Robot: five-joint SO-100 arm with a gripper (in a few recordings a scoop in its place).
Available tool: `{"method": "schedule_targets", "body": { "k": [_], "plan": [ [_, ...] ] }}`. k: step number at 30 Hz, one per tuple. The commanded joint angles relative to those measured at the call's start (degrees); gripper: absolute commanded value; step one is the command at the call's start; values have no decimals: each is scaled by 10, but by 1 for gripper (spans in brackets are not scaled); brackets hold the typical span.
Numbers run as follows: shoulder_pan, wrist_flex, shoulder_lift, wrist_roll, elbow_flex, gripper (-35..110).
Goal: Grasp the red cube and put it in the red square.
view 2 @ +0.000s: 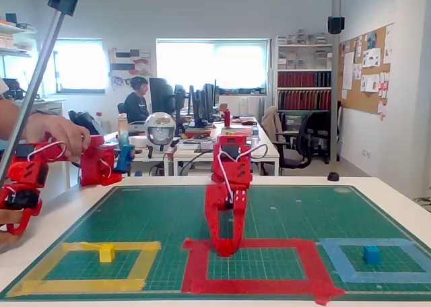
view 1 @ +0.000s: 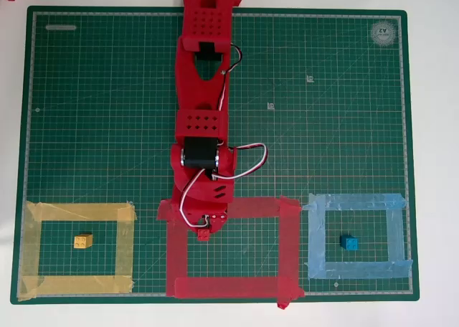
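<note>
My red gripper (view 1: 204, 230) reaches down onto the top-left inner corner of the red square (view 1: 287, 244), a frame of wide red tape at the mat's front middle. A small red block at the fingertips reads as the red cube (view 1: 204, 234), just inside the frame. In the fixed view the gripper (view 2: 225, 248) touches the mat at the far left corner of the red square (view 2: 310, 263). Its fingers converge at the bottom, where the cube blends with them, red on red.
A yellow cube (view 1: 83, 241) lies inside a yellow tape frame (view 1: 125, 248) at the left. A blue cube (view 1: 349, 242) lies inside a light-blue tape frame (view 1: 394, 234) at the right. The green mat (view 1: 323, 112) ends close in front of the frames.
</note>
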Motion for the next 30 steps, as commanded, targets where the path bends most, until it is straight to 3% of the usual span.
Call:
{"method": "schedule_targets", "body": {
  "k": [1,19,27,30],
  "plan": [
    [2,-2,7,-3,-9,11],
    [3,-2,25,-6,7,15],
    [-10,3,237,-6,255,15],
    [-4,-7,375,-23,427,15]
  ]
}}
